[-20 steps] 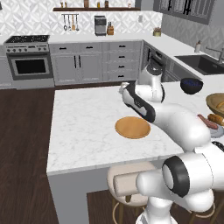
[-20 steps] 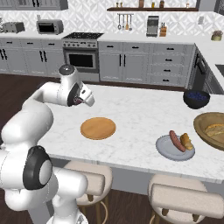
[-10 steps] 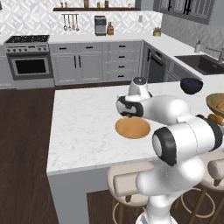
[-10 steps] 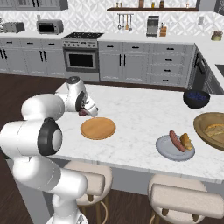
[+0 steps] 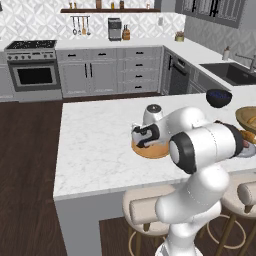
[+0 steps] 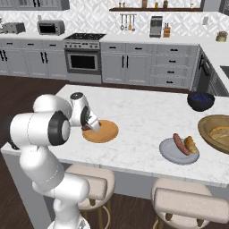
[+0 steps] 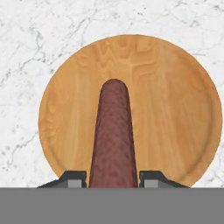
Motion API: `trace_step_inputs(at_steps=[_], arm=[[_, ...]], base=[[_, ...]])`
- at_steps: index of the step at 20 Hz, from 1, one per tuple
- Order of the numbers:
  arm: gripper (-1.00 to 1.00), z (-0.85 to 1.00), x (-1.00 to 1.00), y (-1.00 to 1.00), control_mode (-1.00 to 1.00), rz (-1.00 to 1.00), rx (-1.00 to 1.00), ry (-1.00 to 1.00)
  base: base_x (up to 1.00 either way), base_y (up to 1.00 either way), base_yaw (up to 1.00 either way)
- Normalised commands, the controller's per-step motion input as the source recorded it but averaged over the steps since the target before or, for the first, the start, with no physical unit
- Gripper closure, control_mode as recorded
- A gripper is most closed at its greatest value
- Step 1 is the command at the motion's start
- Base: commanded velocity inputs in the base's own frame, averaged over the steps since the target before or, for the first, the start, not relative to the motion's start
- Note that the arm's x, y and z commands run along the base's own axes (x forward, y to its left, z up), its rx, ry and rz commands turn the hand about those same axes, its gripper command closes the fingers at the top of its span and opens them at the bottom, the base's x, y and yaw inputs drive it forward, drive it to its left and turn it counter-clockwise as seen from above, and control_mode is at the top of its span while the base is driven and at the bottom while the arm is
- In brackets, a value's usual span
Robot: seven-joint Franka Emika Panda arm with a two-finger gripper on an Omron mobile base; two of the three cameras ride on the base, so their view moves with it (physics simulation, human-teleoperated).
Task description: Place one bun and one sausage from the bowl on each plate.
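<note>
**Claw grips a sausage over the wooden plate**

The claw (image 7: 113, 178) is clenched on a dark red-brown sausage (image 7: 113, 135), its two dark fingertips (image 7: 72, 178) pressed against either side of the sausage's near end. In the hand view the sausage runs lengthwise away from the camera, its rounded far end lying over the middle of the orange-brown wooden plate (image 7: 175, 118); whether it touches the plate I cannot tell. The plate sits flat on the white marble bench (image 7: 26, 52).

From the left base view the claw (image 5: 145, 138) hangs low at the far-left edge of the same plate (image 5: 155, 150), with the white arm bent round behind it. The right base view shows the claw (image 6: 89, 125) at the left rim of the plate (image 6: 105, 132), a bit of the sausage (image 6: 85, 128) peeking out below the hand.

Well to the right on the bench (image 6: 134, 107) lies the grey plate (image 6: 169, 152), already carrying a sausage (image 6: 180, 144) and a bun (image 6: 191, 144) side by side. Just beyond it, at the right edge of the picture, the wide wooden bowl (image 6: 210, 134) holds a pale bun (image 6: 221, 133). A smaller dark blue bowl (image 6: 201, 100) stands farther back on the bench, apart from the others. Two padded stools (image 6: 185, 203) stand at the near side of the bench
</note>
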Motion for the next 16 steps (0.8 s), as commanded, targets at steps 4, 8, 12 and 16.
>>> trace_step_inputs(at_steps=[4,8,12,16], arm=[[1.0,-0.26,0.09,0.0,-1.0,-0.02,0.01,0.05],[1.0,-0.13,0.23,0.0,-1.0,-0.02,0.04,0.03],[1.0,-0.06,0.21,-0.05,-1.0,-0.02,0.06,0.0],[1.0,-0.13,0.13,-0.03,-1.0,-0.02,0.04,0.0]], base=[[0.0,0.0,0.0],[0.0,0.0,0.0],[0.0,0.0,0.0],[0.0,0.0,0.0]])
